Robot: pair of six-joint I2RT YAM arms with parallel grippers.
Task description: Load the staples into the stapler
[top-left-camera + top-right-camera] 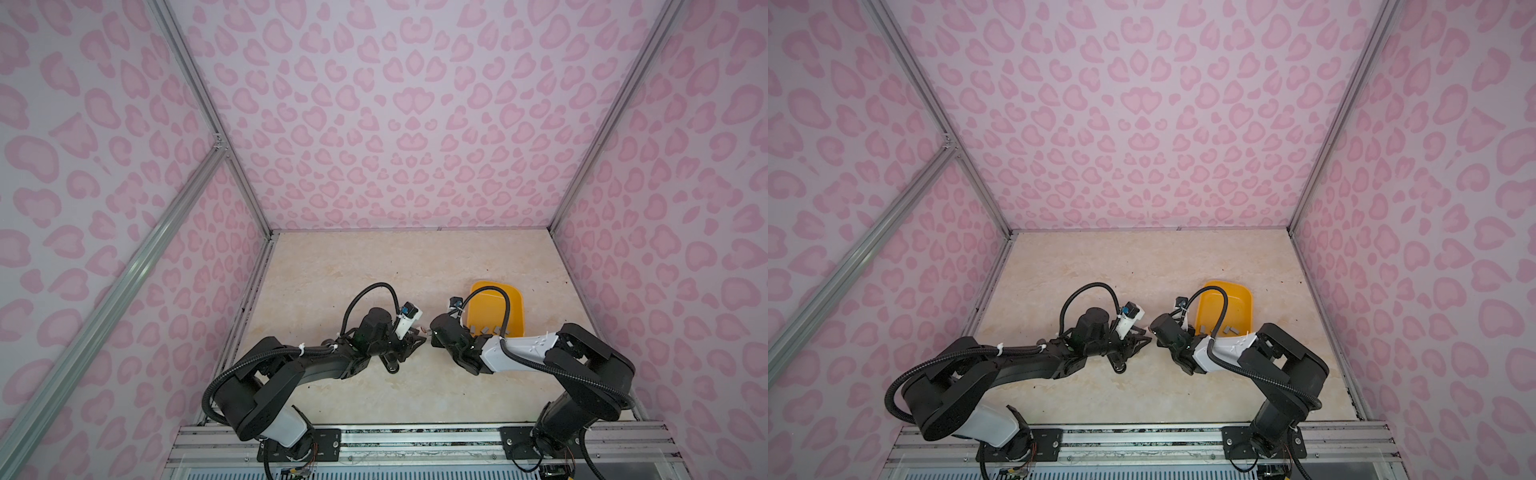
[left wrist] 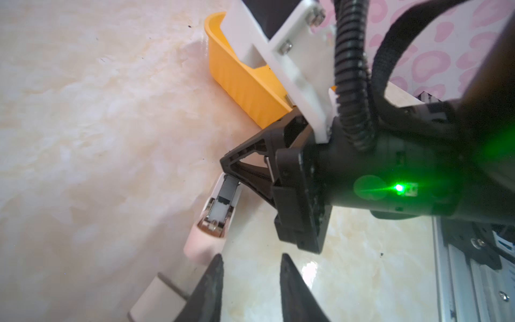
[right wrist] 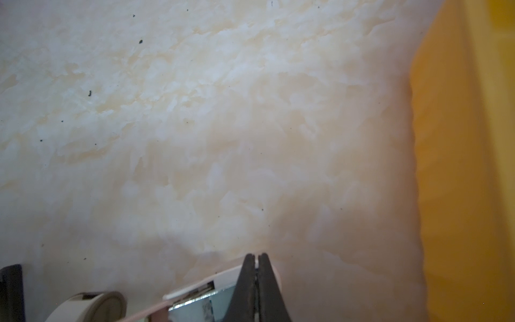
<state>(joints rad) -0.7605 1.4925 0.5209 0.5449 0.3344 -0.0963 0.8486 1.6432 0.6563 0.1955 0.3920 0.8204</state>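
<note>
Our right gripper (image 3: 256, 255) has its jaws pressed tight together, tip down on the open stapler (image 2: 216, 212), where a grey strip (image 2: 227, 191) lies in the slot. We cannot tell if it pinches that strip. Our left gripper (image 2: 252, 260) has its jaws a little apart, holding nothing, beside the stapler's pink end. More staples (image 1: 484, 330) wait in the orange tray (image 1: 515, 307). We think loading is under way. Next the strip needs pushing flat, then the stapler closed. In both top views the grippers hide most of it.

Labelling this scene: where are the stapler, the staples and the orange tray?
stapler (image 2: 221, 205): left wrist view, on its exposed metal channel.
staples (image 1: 474, 328): in a top view, on the leftmost grey strip.
orange tray (image 1: 516, 305): in a top view, on its side wall.
</note>
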